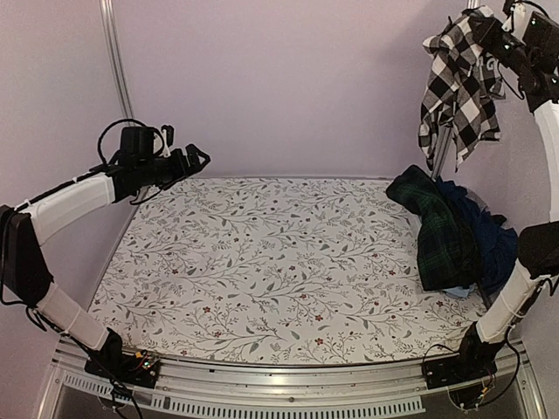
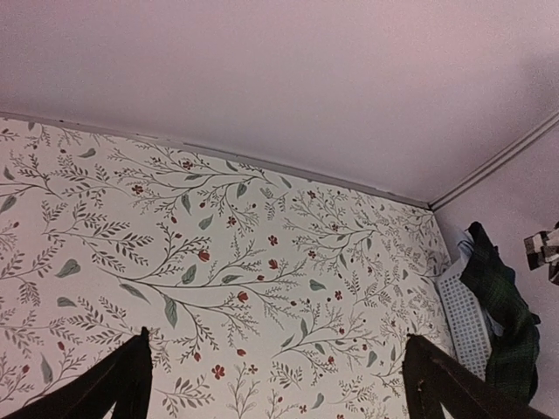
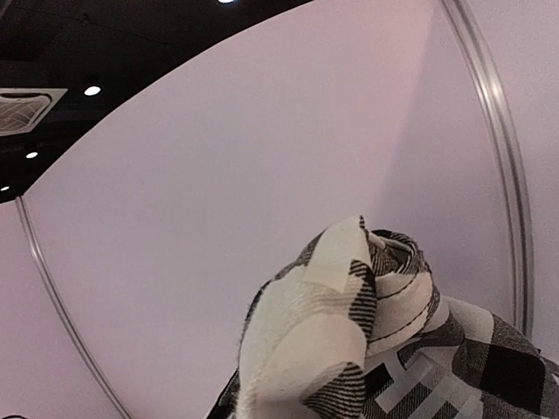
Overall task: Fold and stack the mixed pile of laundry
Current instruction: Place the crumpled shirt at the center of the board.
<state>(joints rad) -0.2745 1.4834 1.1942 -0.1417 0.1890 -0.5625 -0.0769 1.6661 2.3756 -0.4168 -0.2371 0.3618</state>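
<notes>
Looking down from overhead, there are two arms. The left claw (image 1: 199,160) hovers at ten o'clock, spread wide and empty. The right claw (image 1: 482,33), high at one o'clock, is pinched tight on one black-and-white checked shirt (image 1: 454,87), which dangles clear of the surface (image 1: 262,262). The laundry pile (image 1: 458,240) lies at three o'clock: one green plaid garment (image 1: 437,218), one navy piece (image 1: 491,240) and one light blue sliver (image 1: 458,292). Only the left wrist view shows a white slotted basket (image 2: 463,316) under the plaid. The right wrist view shows the shirt, bunched close.
</notes>
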